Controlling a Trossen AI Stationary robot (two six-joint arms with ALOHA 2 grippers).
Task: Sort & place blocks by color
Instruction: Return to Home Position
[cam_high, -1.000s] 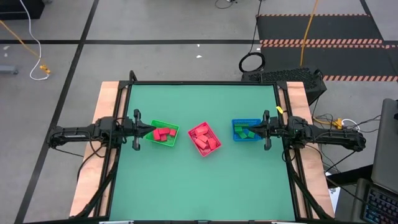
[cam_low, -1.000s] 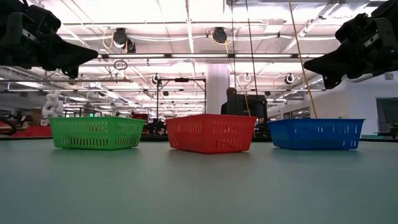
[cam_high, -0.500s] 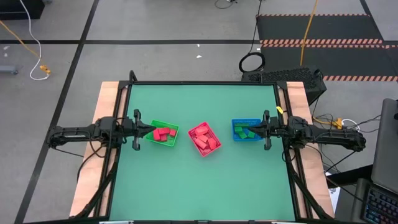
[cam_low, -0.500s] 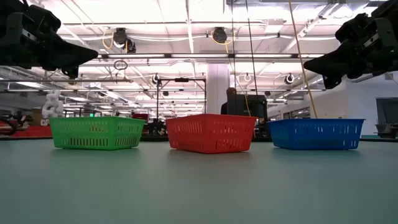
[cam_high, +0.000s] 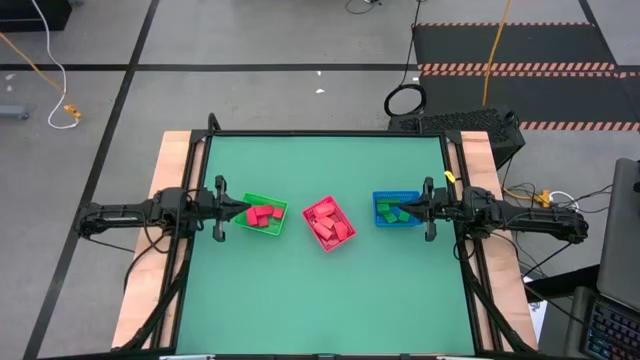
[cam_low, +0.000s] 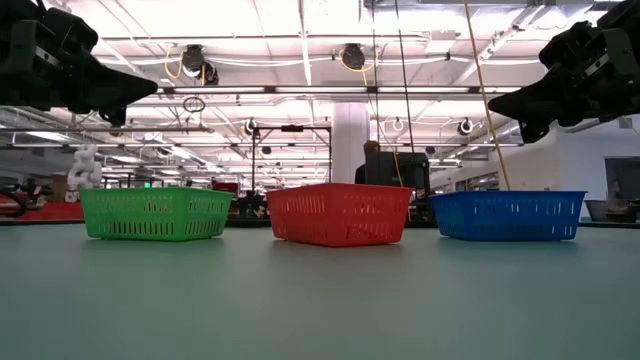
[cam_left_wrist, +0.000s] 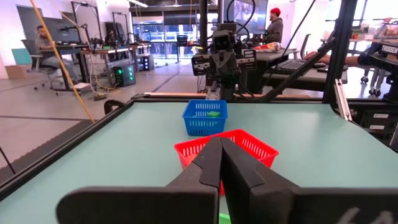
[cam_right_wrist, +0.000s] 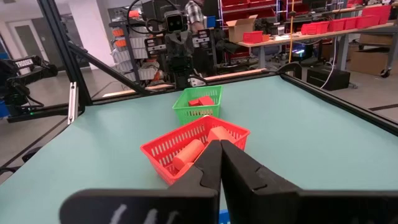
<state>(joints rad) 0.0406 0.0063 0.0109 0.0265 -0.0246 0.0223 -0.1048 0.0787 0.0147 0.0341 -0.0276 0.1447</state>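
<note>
Three mesh baskets stand in a row across the middle of the table. The green basket (cam_high: 262, 213) on the left holds red blocks (cam_right_wrist: 200, 101). The red basket (cam_high: 329, 222) in the middle holds salmon-pink blocks (cam_right_wrist: 193, 149). The blue basket (cam_high: 397, 209) on the right holds dark green blocks (cam_left_wrist: 213, 114). My left gripper (cam_high: 240, 209) hangs shut and level above the green basket's left rim, well clear of it in the low view (cam_low: 150, 88). My right gripper (cam_high: 405, 209) hangs shut and level over the blue basket (cam_low: 508, 215), also high above it (cam_low: 495, 100).
The green tabletop (cam_high: 320, 300) stretches wide on the near and far sides of the basket row. Wooden strips (cam_high: 172, 170) border the table's left and right edges. People sit at desks in the room beyond (cam_left_wrist: 273, 28).
</note>
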